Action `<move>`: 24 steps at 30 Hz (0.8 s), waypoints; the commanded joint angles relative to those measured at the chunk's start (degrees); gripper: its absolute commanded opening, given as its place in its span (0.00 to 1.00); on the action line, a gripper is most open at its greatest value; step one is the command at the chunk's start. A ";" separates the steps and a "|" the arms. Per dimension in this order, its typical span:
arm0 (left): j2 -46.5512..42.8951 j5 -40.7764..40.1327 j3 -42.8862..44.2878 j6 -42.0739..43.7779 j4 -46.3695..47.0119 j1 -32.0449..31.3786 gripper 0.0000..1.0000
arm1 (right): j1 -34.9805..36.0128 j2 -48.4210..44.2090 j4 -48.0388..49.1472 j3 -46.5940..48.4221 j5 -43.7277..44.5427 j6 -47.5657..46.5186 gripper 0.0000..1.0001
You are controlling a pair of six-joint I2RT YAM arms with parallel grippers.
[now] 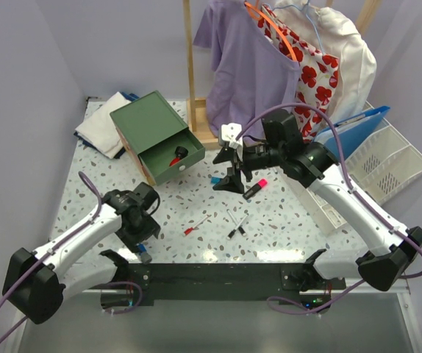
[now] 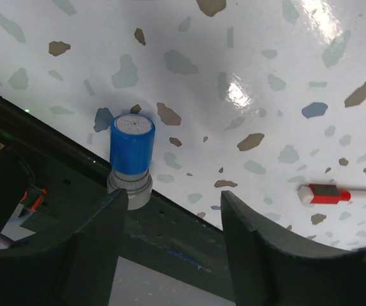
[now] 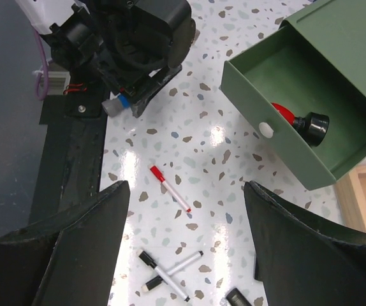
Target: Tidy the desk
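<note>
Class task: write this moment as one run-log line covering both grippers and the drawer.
left gripper: open, by blue stamp lying on its side at desk front | right gripper: open, empty, above pens | green drawer: open

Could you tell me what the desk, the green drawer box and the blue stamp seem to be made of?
The desk looks like glossy terrazzo-pattern laminate or stone: coloured flecks, sharp reflections. The green drawer box seems matte painted metal or plastic: thin walls, even colour. The blue stamp is probably smooth plastic, with a grey base.
</note>
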 commanded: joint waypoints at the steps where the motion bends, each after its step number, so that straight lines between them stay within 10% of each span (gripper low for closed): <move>1: 1.25 -2.89 -2.38 -3.80 1.76 -0.31 0.59 | -0.44 -1.68 1.99 -0.52 -2.20 0.52 0.77; 11: 3.44 -5.62 -3.88 -4.42 2.82 -0.40 0.67 | -0.71 -1.33 1.99 -0.70 -2.99 0.60 0.77; 24: 9.51 0.17 -7.56 -3.01 12.74 -0.31 0.51 | -1.67 -1.33 0.94 0.09 -3.96 0.69 0.77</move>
